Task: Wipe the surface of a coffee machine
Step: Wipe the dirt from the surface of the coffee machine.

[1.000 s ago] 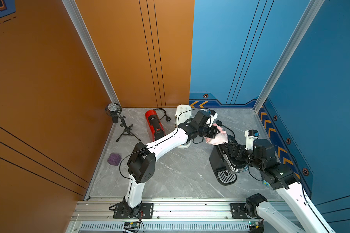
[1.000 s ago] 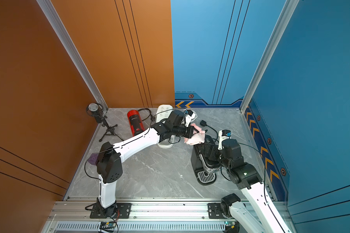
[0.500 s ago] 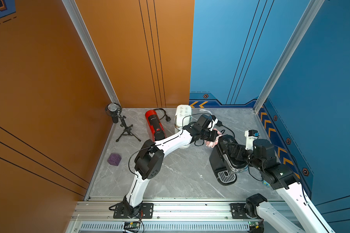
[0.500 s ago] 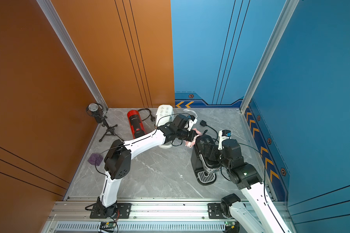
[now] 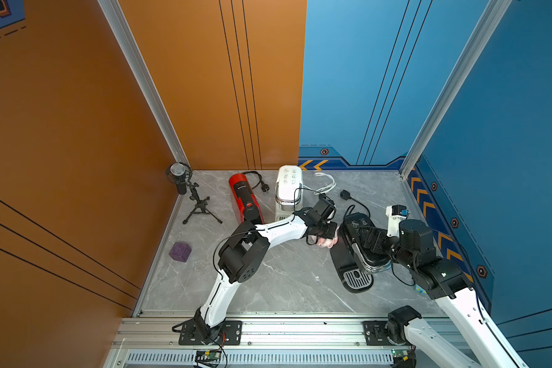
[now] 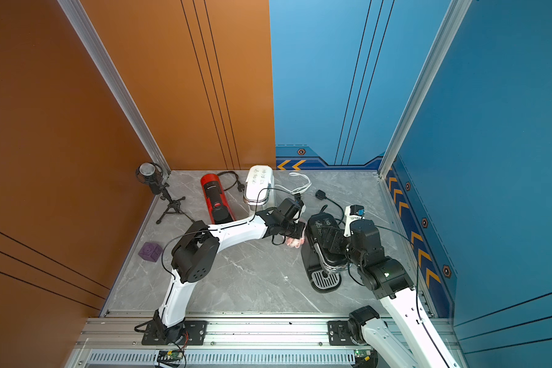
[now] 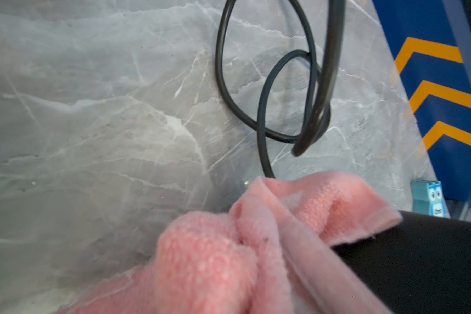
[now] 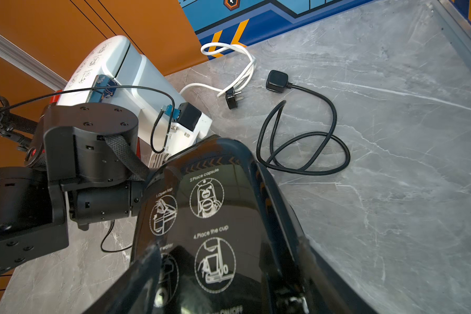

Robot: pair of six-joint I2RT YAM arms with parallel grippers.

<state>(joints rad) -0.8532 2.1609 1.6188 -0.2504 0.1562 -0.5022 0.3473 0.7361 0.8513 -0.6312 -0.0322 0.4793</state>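
My left arm (image 5: 279, 227) and right arm (image 5: 459, 308) have white links, black round joints with small screws, and thin black cables (image 8: 136, 87) looping outside.

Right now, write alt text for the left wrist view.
A bunched pink cloth fills the foreground, lying against the black coffee machine. Behind it, a looped black cable lies on the marble table, near a blue wall with orange chevrons.

The black coffee machine (image 8: 215, 217) runs off the right wrist view's edge, cutting some labels (image 8: 230, 310).
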